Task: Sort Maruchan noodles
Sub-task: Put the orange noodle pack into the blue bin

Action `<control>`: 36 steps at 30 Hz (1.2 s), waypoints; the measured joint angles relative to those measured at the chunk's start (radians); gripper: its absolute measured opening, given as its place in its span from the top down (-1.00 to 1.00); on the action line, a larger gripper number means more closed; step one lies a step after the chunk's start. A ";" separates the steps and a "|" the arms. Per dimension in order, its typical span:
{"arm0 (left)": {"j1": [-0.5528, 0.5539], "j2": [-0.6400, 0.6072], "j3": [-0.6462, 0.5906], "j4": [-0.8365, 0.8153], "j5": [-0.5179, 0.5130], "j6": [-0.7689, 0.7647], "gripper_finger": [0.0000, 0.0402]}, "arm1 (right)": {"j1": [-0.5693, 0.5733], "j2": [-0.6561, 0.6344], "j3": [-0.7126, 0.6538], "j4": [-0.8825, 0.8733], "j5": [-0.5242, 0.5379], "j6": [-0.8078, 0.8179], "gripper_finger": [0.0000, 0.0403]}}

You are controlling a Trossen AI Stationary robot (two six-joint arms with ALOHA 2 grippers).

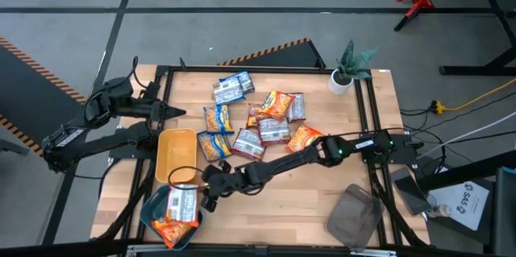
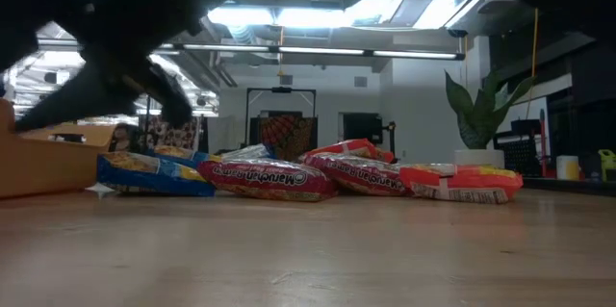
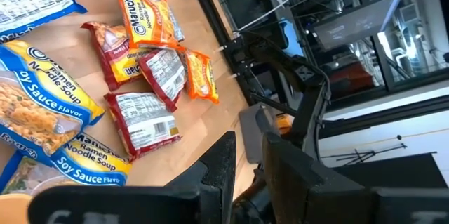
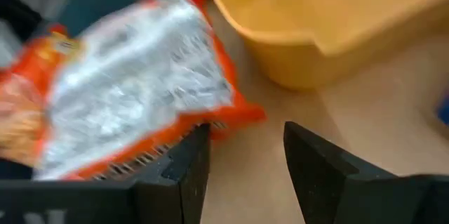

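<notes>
Just ahead of the right gripper's [image 4: 242,157] parted, empty fingers, an orange packet [image 4: 133,83] lies, probably just dropped in the teal tray [image 1: 149,209]; next, withdraw.

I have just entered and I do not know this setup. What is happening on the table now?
The robot is sorting Maruchan ramen packets. The right gripper reaches across to the teal tray, fingers open, right by an orange packet that lies in it. The yellow tray beside it looks empty. The left gripper waits at the table's left edge. Most packets are in a loose pile mid-table.
</notes>
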 joint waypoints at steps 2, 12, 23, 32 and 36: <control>0.000 0.000 0.000 0.000 -0.005 0.000 0.67 | -0.005 0.000 0.000 0.094 -0.082 -0.070 0.18; 0.000 0.000 0.000 0.000 -0.018 0.000 0.67 | -0.003 0.000 0.001 0.385 -0.385 -0.299 0.18; 0.000 0.000 0.000 0.010 -0.055 -0.024 0.67 | 0.016 -0.003 0.024 0.310 -0.472 -0.496 0.18; -0.001 0.000 0.000 0.131 -0.030 -0.087 0.67 | 0.014 -0.026 0.026 0.266 -0.446 -0.487 0.18; -0.001 0.000 0.038 0.238 0.065 -0.158 0.67 | 0.006 -0.068 0.026 0.084 -0.210 -0.268 0.18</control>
